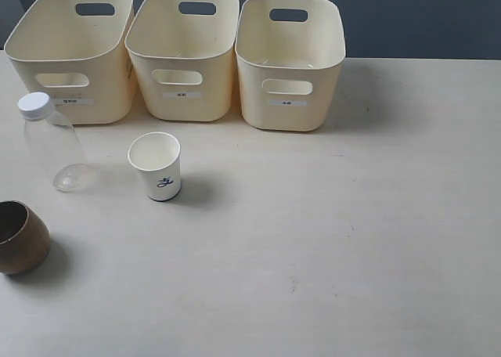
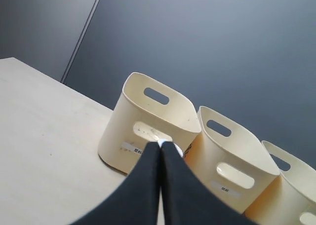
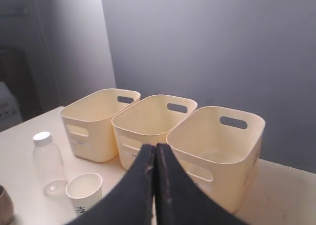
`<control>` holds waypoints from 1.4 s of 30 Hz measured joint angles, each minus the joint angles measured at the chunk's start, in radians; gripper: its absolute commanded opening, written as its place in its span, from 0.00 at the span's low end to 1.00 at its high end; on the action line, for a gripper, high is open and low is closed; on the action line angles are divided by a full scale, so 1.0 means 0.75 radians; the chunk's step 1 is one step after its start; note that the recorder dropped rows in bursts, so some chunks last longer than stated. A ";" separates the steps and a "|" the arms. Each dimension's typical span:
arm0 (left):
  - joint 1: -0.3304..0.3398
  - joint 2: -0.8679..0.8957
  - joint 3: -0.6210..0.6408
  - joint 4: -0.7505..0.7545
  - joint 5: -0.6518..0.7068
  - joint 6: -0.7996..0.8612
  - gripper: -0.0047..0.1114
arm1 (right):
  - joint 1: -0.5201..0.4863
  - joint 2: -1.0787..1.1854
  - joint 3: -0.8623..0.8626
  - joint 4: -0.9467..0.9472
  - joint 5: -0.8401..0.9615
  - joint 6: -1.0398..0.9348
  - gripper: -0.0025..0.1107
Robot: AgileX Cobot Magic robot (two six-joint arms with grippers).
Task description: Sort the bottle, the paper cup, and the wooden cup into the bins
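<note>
Nothing sorted yet: wooden cup near-left on desk, bottle and paper cup before the bins; left gripper, right gripper clenched, empty; next: open, reach.

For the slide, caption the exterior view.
Bottle, paper cup and wooden cup stand before three bins.

Bottle, cups upright before bins

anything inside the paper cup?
Paper cup looks empty: bare white inner wall in the exterior view. Its very bottom is partly hidden by the near rim, in the right wrist view too.
</note>
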 measured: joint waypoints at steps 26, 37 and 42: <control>-0.029 0.000 0.000 0.120 0.071 0.005 0.04 | 0.857 1.195 -0.750 -0.671 -0.301 0.035 0.02; -0.029 0.000 0.000 0.142 0.071 0.005 0.04 | 1.006 1.624 -1.026 -1.043 -0.193 0.226 0.02; -0.029 0.000 0.000 0.142 0.071 0.005 0.04 | 1.056 1.760 -1.088 -1.067 -0.139 0.242 0.05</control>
